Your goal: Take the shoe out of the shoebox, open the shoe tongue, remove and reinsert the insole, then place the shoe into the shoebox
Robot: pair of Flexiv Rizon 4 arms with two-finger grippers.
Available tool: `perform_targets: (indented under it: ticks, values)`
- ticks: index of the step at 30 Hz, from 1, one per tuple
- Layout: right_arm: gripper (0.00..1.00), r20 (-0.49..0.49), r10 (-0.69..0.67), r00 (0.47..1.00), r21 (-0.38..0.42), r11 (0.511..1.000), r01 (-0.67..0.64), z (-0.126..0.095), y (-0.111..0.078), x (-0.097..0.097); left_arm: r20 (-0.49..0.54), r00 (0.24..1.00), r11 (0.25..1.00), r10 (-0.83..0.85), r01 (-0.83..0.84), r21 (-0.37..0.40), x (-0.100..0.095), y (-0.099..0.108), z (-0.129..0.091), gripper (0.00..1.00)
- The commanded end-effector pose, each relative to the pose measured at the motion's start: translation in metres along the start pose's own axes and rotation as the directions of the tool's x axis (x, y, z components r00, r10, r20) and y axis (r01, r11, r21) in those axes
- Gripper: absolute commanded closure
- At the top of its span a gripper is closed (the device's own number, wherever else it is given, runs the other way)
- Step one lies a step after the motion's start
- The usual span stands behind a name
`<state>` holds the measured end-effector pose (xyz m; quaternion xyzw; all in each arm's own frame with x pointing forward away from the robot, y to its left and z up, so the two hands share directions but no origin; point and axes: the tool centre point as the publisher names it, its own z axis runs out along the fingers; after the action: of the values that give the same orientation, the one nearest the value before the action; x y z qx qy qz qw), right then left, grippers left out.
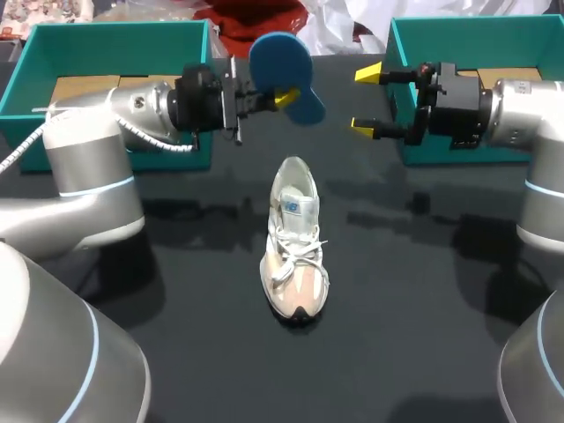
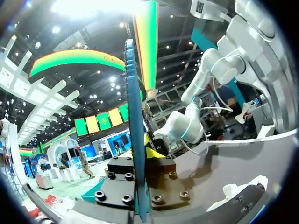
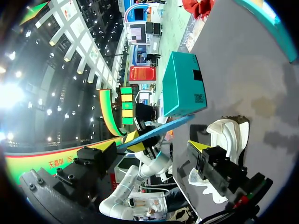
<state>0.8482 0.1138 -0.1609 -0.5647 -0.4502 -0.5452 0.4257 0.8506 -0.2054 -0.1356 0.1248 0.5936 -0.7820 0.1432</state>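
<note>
A blue insole point(image 1: 280, 63) hangs above the table's far middle, with my left gripper point(image 1: 275, 97) shut on its left edge. In the left wrist view the insole point(image 2: 134, 116) stands edge-on between that gripper's point(image 2: 141, 156) fingers. The white and beige shoe point(image 1: 295, 242) lies on the black table point(image 1: 414, 291), toe toward the front, tongue open. My right gripper point(image 1: 366, 100) is open just right of the insole, apart from it. From the right wrist, the insole point(image 3: 161, 129) is ahead of that gripper point(image 3: 154, 146), with the shoe point(image 3: 229, 135) off to the right.
A teal shoebox point(image 1: 106, 44) stands at the far left behind my left arm. A second teal box point(image 1: 405, 53) sits at the far right under my right arm. The left box point(image 3: 182, 84) also shows ahead in the right wrist view.
</note>
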Motion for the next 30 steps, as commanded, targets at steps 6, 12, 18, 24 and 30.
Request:
perform_targets:
  ticks: [6, 12, 18, 24, 30]
  values:
    - [0.00, 0.003, 0.001, 1.000, -0.001, 1.000, -0.001, 0.001, -0.001, 0.000, 0.272, 0.792, 0.823, -0.547, 0.568, 0.003, -0.015, -0.009, 0.008, 1.00]
    - [0.00, 0.003, 0.001, 1.000, -0.001, 1.000, -0.001, 0.001, -0.001, 0.000, 0.265, 0.683, 0.698, -0.680, 0.715, -0.051, -0.008, -0.013, 0.009, 1.00]
    - [0.00, 0.003, 0.001, 1.000, -0.001, 1.000, -0.001, 0.001, -0.001, 0.000, 0.263, 0.755, 0.758, -0.601, 0.643, -0.114, -0.003, -0.014, 0.009, 1.00]
    - [0.00, 0.003, 0.001, 1.000, -0.001, 1.000, -0.001, 0.001, -0.001, 0.000, 0.263, 0.699, 0.704, -0.665, 0.704, -0.090, -0.002, -0.012, 0.007, 1.00]
    - [0.00, 0.003, 0.001, 1.000, -0.001, 1.000, -0.001, 0.001, -0.001, 0.000, 0.272, 0.319, 0.336, -0.908, 0.942, 0.019, -0.008, -0.005, -0.006, 1.00]
